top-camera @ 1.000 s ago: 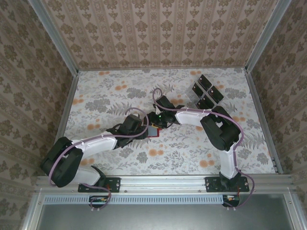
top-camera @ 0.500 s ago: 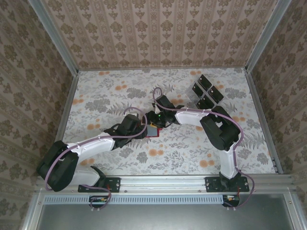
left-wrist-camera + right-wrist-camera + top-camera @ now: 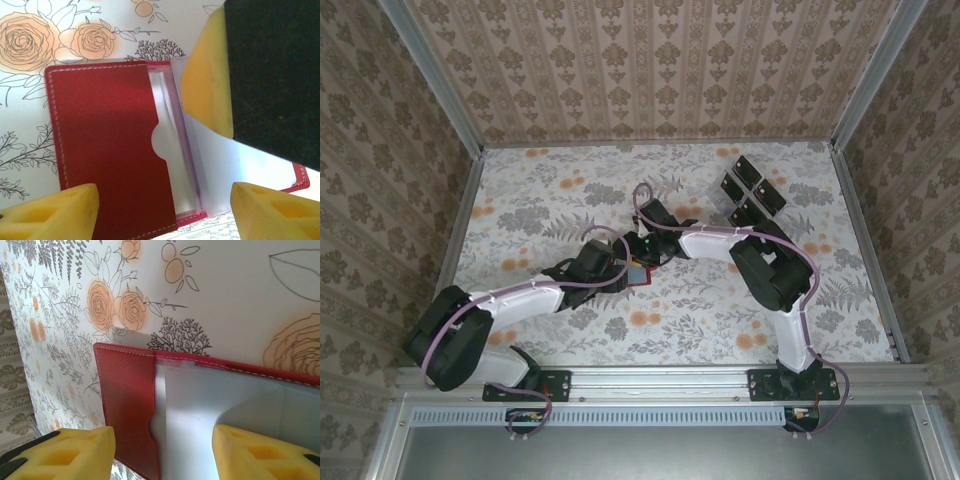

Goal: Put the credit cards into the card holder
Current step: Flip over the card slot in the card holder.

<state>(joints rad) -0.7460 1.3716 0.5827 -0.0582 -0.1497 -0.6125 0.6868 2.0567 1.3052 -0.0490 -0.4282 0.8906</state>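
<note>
The left claw [image 3: 165,207] has its yellow jaws spread, one on each side of the near edge of the small flat red folding card holder [image 3: 105,145]. Nothing is pinched between them, and it cannot be told whether the tips touch it. The right claw [image 3: 165,452] is also spread and empty. One of its yellow pads [image 3: 205,75] sits on the holder's greyish inner pocket and seems to pin it open. The holder lies unfolded near the middle of the floral-printed tabletop [image 3: 540,200].

The thin, near-black rectangular credit cards [image 3: 750,190] are grouped well apart from it, toward the far right corner.

The holder looks light and soft, with a floppy fold. It would probably slide on the smooth surface unless held down, and its pocket mouth is narrow. The cards are likely stiff, light and slick. A card is best pinched across its long edges near one end, which leaves the leading short edge free to enter the slot.
</note>
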